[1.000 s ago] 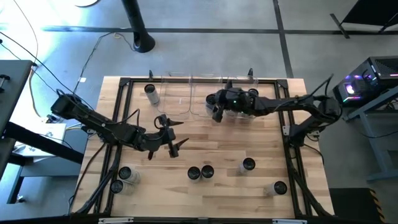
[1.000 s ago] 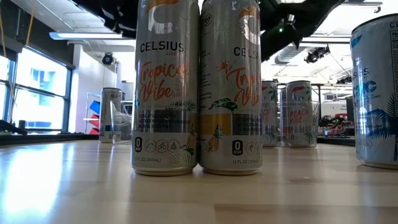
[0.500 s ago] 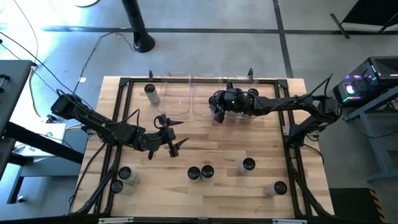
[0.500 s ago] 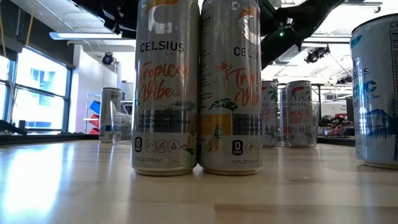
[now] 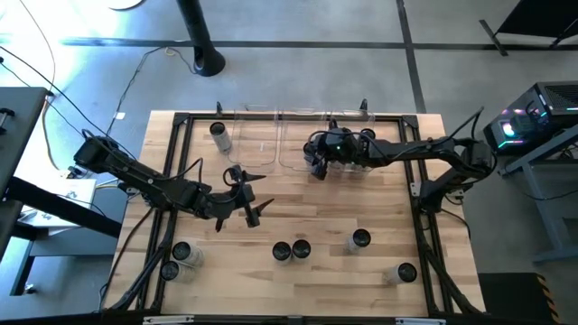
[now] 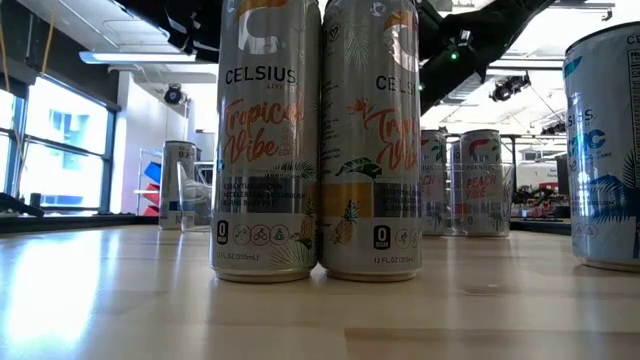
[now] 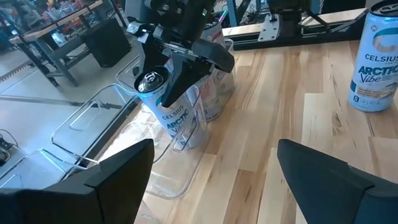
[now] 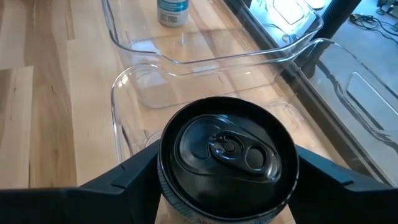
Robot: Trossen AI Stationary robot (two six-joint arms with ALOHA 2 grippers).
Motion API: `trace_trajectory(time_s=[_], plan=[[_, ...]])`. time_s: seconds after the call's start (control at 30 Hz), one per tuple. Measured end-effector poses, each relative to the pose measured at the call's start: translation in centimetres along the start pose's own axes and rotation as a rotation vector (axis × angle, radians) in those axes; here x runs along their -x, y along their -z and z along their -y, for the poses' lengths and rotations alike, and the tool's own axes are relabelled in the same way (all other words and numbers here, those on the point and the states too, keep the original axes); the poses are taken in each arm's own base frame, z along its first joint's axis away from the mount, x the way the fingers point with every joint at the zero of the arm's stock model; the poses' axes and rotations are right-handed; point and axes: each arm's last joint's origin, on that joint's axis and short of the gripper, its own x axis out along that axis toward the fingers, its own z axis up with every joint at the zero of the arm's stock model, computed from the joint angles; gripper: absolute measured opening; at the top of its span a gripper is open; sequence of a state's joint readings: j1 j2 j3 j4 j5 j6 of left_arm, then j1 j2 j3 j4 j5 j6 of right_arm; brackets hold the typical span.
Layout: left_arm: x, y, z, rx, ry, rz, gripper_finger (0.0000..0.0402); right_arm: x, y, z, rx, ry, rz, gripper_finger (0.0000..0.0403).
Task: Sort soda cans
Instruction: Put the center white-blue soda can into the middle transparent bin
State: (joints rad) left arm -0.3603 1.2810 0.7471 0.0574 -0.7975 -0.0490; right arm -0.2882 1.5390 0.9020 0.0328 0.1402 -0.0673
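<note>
The can with the dark top sits between the two fingers of the right gripper, which close on its sides; the left wrist view shows the same can held over the near end of a clear plastic bin, with its blue-lettered side inside the bin wall. Whether its base rests on the bin floor I cannot tell. More cans stand in the next bin just behind it. A third clear bin lies beside, and one can stands at its far end.

On the wooden table, a pair of cans stands side by side near the front edge, touching each other in the low view. One can stands to their right, another near the front right corner, and two near the front left corner.

The left gripper hangs over the middle of the table with its fingers spread wide and nothing between them
</note>
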Motion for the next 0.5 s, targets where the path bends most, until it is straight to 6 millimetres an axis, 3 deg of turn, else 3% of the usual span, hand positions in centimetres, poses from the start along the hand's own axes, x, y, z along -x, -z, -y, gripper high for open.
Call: trace_trajectory(time_s=[0.5], plan=[[0.00,0.00,0.00,0.000,0.000,0.000,0.0337,0.38,0.02,0.04,-0.054,-0.006,-0.015,0.0263]])
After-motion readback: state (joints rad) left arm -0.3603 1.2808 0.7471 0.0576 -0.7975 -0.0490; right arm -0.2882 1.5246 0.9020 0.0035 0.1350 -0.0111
